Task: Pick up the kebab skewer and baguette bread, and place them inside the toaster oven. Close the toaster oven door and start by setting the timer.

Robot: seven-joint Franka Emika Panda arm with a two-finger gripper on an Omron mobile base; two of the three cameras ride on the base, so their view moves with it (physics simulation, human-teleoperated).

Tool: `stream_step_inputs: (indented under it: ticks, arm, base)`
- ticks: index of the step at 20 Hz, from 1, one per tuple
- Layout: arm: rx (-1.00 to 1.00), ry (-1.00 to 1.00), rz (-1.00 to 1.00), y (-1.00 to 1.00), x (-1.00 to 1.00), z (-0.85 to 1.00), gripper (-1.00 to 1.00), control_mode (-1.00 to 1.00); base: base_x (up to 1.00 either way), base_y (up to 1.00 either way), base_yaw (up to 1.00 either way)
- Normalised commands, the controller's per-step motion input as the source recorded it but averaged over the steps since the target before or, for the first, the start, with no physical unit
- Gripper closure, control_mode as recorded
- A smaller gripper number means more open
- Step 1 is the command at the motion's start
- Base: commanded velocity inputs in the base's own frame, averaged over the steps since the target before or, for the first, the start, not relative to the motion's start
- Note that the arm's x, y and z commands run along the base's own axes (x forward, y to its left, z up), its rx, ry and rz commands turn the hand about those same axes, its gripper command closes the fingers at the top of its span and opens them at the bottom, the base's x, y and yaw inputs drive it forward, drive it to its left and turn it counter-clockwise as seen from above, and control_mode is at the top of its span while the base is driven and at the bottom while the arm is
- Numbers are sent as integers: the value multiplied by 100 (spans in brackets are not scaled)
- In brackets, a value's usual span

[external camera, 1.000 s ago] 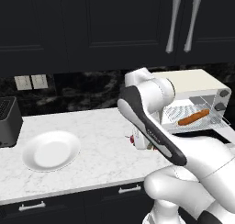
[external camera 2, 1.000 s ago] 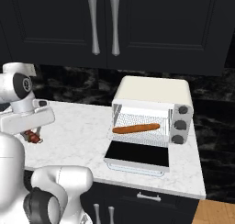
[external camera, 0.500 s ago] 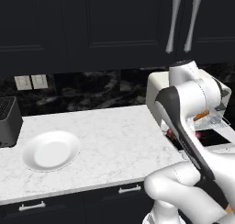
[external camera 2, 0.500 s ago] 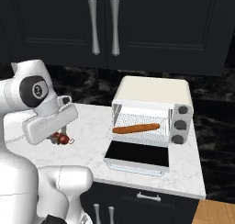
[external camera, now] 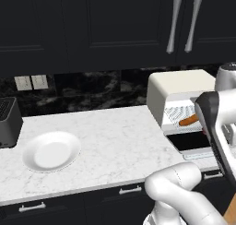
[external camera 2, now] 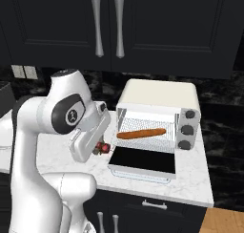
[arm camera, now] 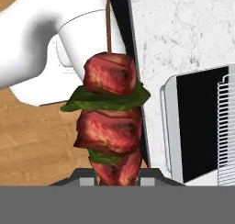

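Gripper clamped on the kebab skewer, the robot arm carries the stick of red-brown meat and green pieces above the counter, just left of the toaster oven door. From the hand view the skewer stands straight out of the closed fingers, its lower end pinched between them, a grip that appears chosen so the free end can lead into the oven mouth. Beyond it the door lies folded down flat, dark glass upward, leaving the wire rack open to reach. On that rack rests the baguette bread, lengthwise across the toaster oven, so one of the two foods appears already delivered and the skewer seems to be on its way to join it. Farther left on the marble counter sits a white plate, bare, with a dark slot toaster at the edge
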Motion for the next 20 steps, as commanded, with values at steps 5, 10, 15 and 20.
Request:
stream_step_inputs:
  ticks: [5,10,15,20]
  arm:
    - [4,-1,6,-100,44,0,100,-100]
    - [10,0,10,-45,87,0,100,-100]
    - [7,-2,10,-3,27,-26,100,-100]
    - [0,0,0,-14,15,-34,100,-100]
  base:
    - [0,0,0]
    - [0,0,0]
    - [0,0,0]
    - [0,0,0]
